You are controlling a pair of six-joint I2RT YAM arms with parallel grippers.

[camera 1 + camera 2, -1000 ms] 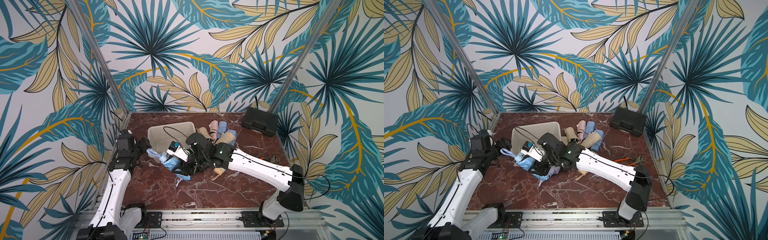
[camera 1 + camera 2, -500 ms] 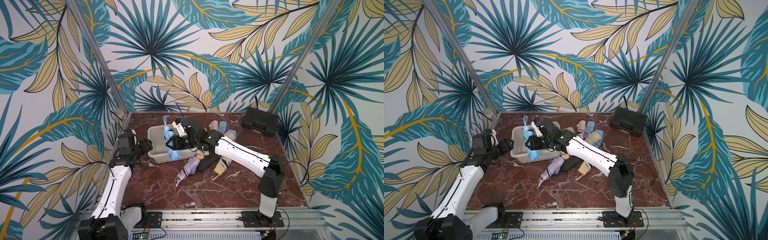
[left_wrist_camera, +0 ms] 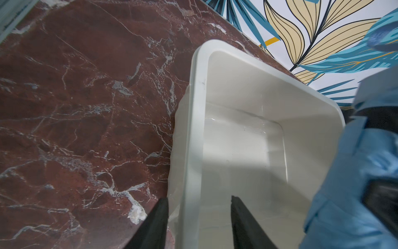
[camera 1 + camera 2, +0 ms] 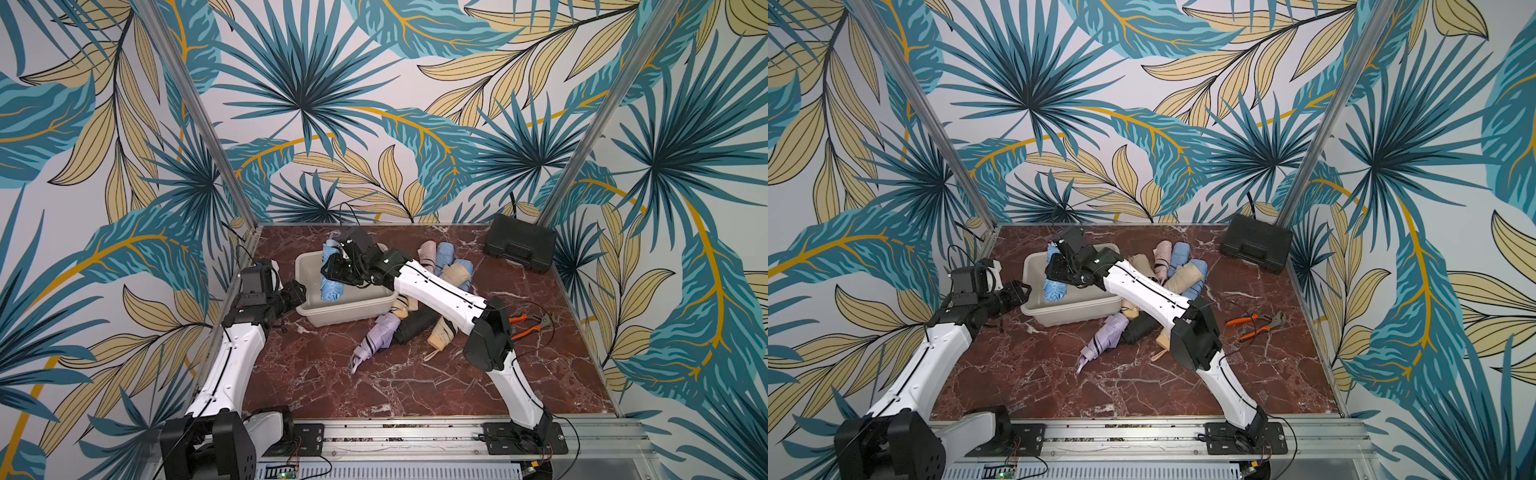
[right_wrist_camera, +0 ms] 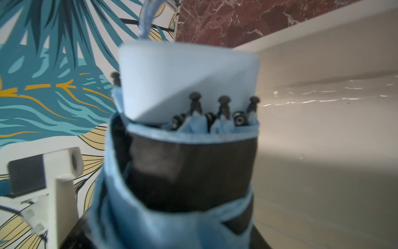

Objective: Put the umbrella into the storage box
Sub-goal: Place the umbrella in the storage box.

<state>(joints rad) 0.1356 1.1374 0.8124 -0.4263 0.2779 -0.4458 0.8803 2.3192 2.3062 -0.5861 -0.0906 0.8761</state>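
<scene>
Your left gripper (image 4: 296, 293) stands astride the storage box (image 4: 345, 311). In the left wrist view its fingers (image 3: 155, 224) are parted, and the box's rim runs between them. One finger is outside the wall and one inside, with a gap on the inner side, so nothing is clamped. If they pinch unevenly or the arm drags, the box could slide or tip.

Beyond the inner finger, over the box floor, hangs the blue umbrella (image 4: 331, 286), squeezed between the fingers of your right gripper (image 4: 340, 268). Its low end is inside the box; whether it touches the floor you cannot tell. Its other end reaches past the far rim. Let go from there and that end may catch the rim — leaving the umbrella propped up or rolling out.

Just right of those fingers, the forearm crosses the loose umbrellas (image 4: 453, 274) — a careless retreat could sweep them.
</scene>
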